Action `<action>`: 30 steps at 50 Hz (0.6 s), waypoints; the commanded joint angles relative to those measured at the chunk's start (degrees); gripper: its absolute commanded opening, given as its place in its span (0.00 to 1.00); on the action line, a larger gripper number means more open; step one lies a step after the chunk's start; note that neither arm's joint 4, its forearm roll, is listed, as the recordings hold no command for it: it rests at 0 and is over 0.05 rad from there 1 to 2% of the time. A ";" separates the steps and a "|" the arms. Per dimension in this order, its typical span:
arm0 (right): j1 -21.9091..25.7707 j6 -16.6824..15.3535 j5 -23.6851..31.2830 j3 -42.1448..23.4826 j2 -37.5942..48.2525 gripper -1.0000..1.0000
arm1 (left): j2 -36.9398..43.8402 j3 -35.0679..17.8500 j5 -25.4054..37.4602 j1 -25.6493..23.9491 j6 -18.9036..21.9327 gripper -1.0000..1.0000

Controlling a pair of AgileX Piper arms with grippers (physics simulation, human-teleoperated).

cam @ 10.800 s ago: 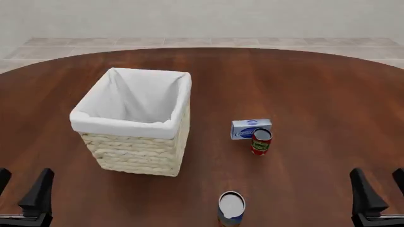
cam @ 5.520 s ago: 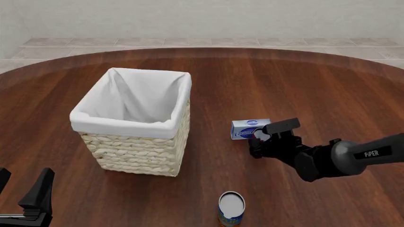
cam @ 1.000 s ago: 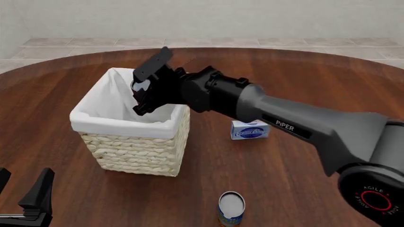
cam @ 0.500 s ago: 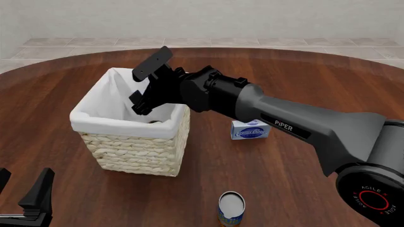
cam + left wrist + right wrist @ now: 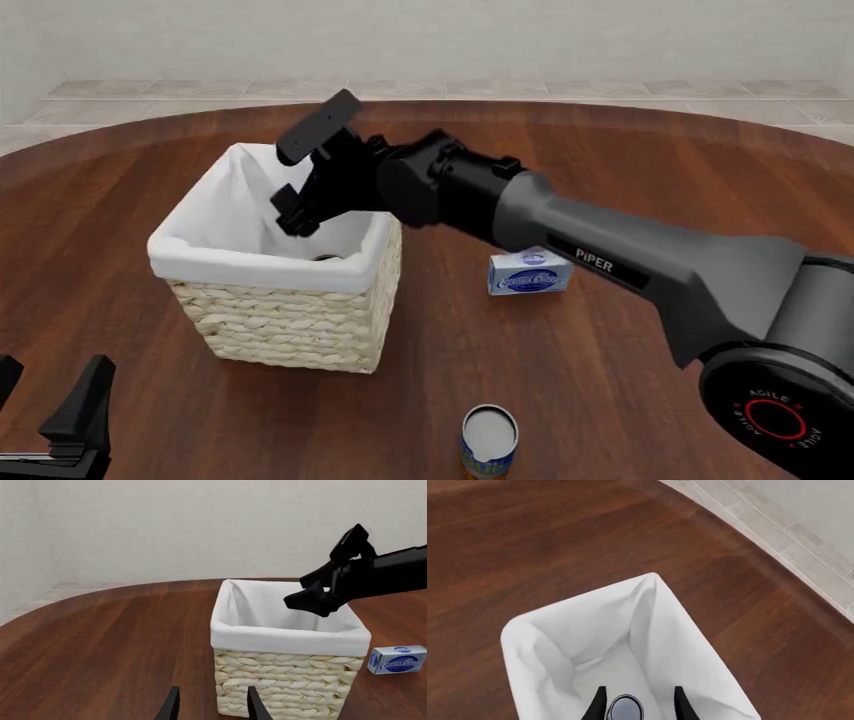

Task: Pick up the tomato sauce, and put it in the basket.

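Most of the tomato sauce (image 5: pixel 625 707) is out of sight: in the right wrist view only its pale round top shows, low in the basket (image 5: pixel 287 310) against the white lining, and the label cannot be made out. In the front view a small dark sliver (image 5: pixel 324 258) just behind the basket's near rim may be the same can, but it is too little to be sure of. The left wrist view shows none of it, since the basket wall hides the inside.

The right gripper (image 5: pixel 304 180) hangs above the basket's open mouth, its fingers spread apart with nothing between them. The can lies below it, inside the basket and apart from the fingertips, lining up with the gap between them in the right wrist view (how far below cannot be judged). With its round top facing up toward that camera, the can looks to stand upright, long axis vertical, though its sides are hidden.

The left gripper (image 5: pixel 54 425) sits low at the near left corner of the surface (image 5: pixel 641 200), partly cut off by the frame edge, its fingers parted and empty. A blue-and-white box (image 5: pixel 531 272) lies on the surface to the right of the basket, and a larger can (image 5: pixel 490 438) stands near the front edge, its lower part cut off.
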 commanded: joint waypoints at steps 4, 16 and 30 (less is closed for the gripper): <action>-0.36 -1.15 2.32 -2.90 -0.41 1.00 | 0.00 0.00 0.00 0.00 0.00 1.00; -0.87 -1.42 0.98 0.29 -4.43 1.00 | 0.00 0.00 0.00 0.00 0.00 1.00; -1.68 -1.58 -0.20 2.68 -7.55 1.00 | 0.00 0.00 0.00 0.00 0.00 1.00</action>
